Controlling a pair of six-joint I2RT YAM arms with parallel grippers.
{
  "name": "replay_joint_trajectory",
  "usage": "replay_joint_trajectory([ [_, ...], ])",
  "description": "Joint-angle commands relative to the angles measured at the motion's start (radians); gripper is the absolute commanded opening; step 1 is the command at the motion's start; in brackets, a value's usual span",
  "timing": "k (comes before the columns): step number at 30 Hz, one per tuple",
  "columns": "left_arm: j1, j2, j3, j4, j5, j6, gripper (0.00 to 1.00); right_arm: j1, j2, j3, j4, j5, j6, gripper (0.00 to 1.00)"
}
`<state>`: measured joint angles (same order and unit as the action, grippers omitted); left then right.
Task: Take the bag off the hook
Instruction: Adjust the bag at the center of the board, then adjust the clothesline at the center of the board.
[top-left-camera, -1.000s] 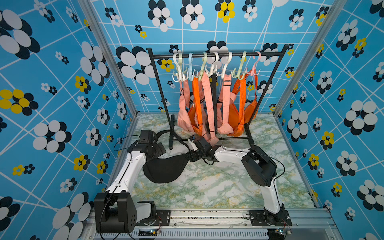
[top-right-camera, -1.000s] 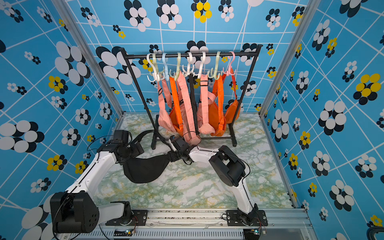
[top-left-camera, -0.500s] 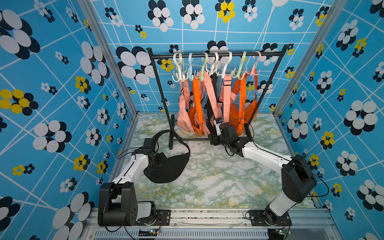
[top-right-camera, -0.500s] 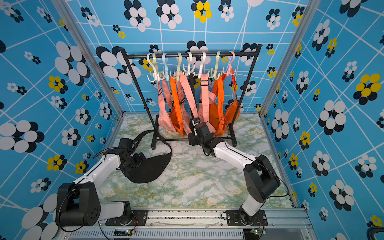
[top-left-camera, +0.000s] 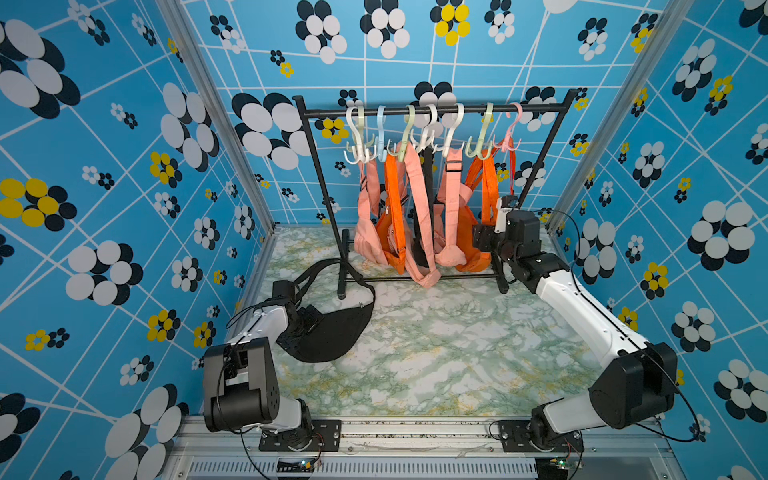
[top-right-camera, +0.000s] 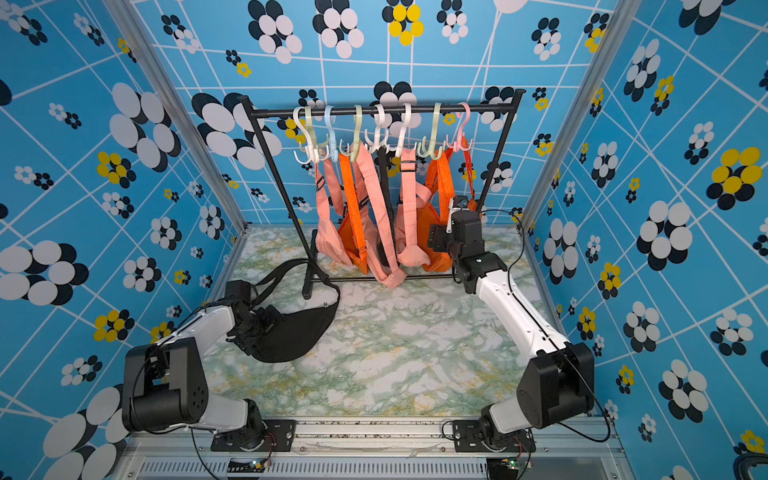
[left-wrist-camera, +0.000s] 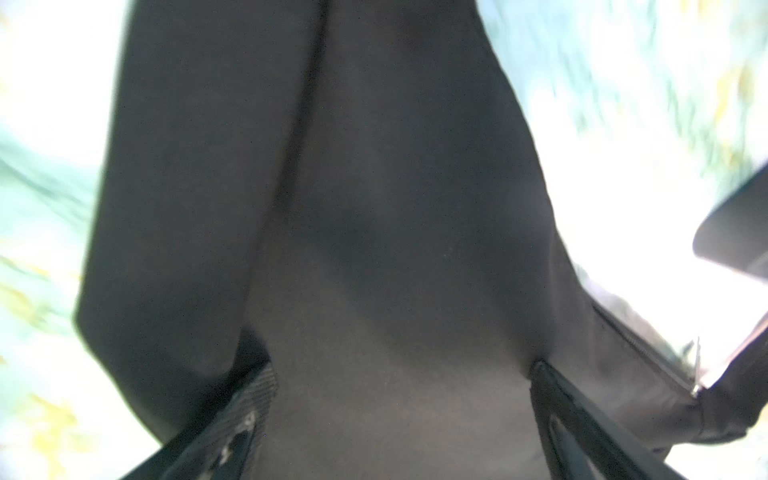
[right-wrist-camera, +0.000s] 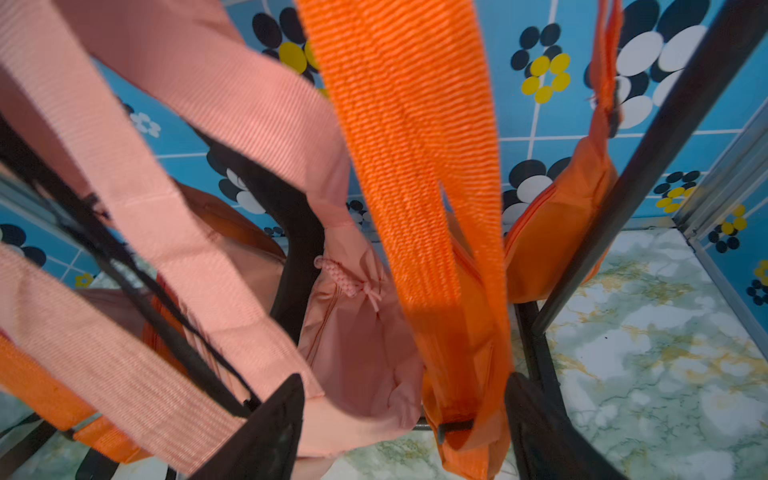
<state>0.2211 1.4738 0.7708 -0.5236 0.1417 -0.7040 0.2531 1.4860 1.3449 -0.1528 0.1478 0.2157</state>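
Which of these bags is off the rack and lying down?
The black crescent-shaped fabric bag lying on the marble-patterned table by the left tool. All the other bags dangle by straps from plastic hooks on the black metal rail.

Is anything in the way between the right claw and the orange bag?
Nothing blocks it. The right gripper is open, the orange bag hangs between its jaws, and a pink bag crowds in beside it.

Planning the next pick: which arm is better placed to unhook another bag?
Right. The right gripper is open at the black metal rack, an orange fabric bag hanging between its jaws. The left gripper is down at the black fabric bag on the table.
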Motion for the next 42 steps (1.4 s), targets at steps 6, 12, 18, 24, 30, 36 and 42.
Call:
replay_joint_trajectory([
  [6,0.053,0.102,0.133,0.029,-0.094,0.064,0.99,-0.191,0.161,0.269,-0.077,-0.123,0.003,0.88],
  [12,0.062,0.135,0.28,-0.007,-0.063,0.092,0.99,-0.29,0.323,0.522,-0.127,-0.24,0.028,0.84],
  [18,0.056,0.053,0.323,-0.078,-0.028,0.104,0.99,-0.311,0.464,0.698,-0.198,-0.276,-0.008,0.85],
  [24,0.034,-0.104,0.203,-0.171,-0.029,0.092,0.99,-0.313,0.542,0.818,-0.25,-0.316,-0.033,0.81],
  [30,0.042,-0.18,0.135,-0.176,-0.053,0.083,0.99,-0.314,0.419,0.619,-0.162,-0.35,0.03,0.97],
  [36,0.025,-0.116,0.173,-0.165,-0.024,0.067,0.99,-0.313,0.189,0.323,-0.071,-0.366,0.064,0.99],
  [42,-0.003,-0.106,0.114,-0.125,-0.012,0.035,0.99,-0.313,0.041,0.156,-0.052,-0.376,0.076,0.99],
])
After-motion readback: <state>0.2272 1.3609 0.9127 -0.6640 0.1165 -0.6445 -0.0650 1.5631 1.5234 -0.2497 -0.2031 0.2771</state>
